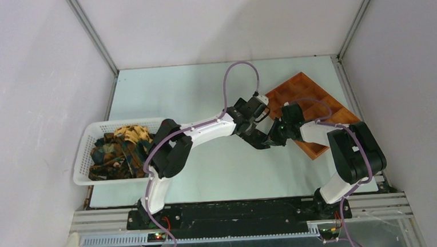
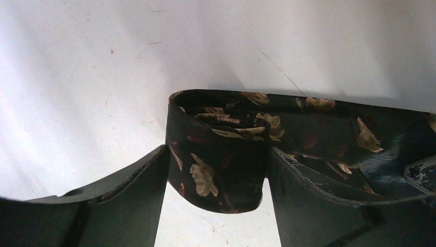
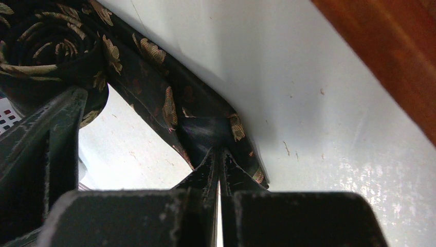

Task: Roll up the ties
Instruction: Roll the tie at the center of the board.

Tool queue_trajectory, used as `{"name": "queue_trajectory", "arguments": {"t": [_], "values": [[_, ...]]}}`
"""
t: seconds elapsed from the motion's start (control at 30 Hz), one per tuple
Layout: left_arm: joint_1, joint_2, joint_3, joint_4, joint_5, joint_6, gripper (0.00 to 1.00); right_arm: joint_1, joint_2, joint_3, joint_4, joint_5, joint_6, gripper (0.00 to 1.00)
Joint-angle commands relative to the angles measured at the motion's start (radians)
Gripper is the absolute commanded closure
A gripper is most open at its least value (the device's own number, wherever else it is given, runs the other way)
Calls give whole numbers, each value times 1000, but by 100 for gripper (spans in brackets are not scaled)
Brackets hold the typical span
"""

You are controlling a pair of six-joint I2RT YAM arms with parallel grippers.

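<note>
Left gripper (image 2: 216, 172): jaws spread wide. They straddle the rolled end of a dark black-green fabric necktie with gold-brown leaf print (image 2: 221, 139). Both inner finger faces stand beside the roll, not yet closed on it. The spiral of layers faces the right wrist camera. The roll's lower edge hangs past the fingertips (image 2: 154, 159). Can't tell whether it touches the pale white tabletop (image 2: 77, 77).

Right gripper (image 3: 218, 154): fingers pressed together with no visible gap. They pinch the unrolled tail of the same necktie at a fold where plain dark lining shows. The tail runs as a flat band from the roll straight to that pinch. In the right wrist view the roll sits up and left of the right gripper, with one left gripper finger (image 3: 46, 139) beside it.

Top view: the two grippers meet almost tip to tip over mid-table, left gripper (image 1: 239, 121) and right gripper (image 1: 274, 136). The necktie between them is hardly visible from there.

An orange-brown wood-look compartment tray (image 1: 312, 97) lies just beyond the right gripper, on its right side. A white plastic mesh basket (image 1: 84, 163) sits well apart to the left of the left gripper, past that arm's elbow. It holds a heap of camouflage-patterned cloth, with a yellower piece at the back.
</note>
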Motion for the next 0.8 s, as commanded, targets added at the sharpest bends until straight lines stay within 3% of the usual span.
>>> {"name": "queue_trajectory", "arguments": {"t": [0.0,0.4,0.77], "values": [[1,14,35,-19,-14,16,26,-3,26,-7,-7,36,-23,100],[2,44,43,-42,-22,16,28,-5,26,-7,-5,34,-25,100],[17,56,52,-48,-68,54,45,-6,28,-7,-17,42,-30,100]]}}
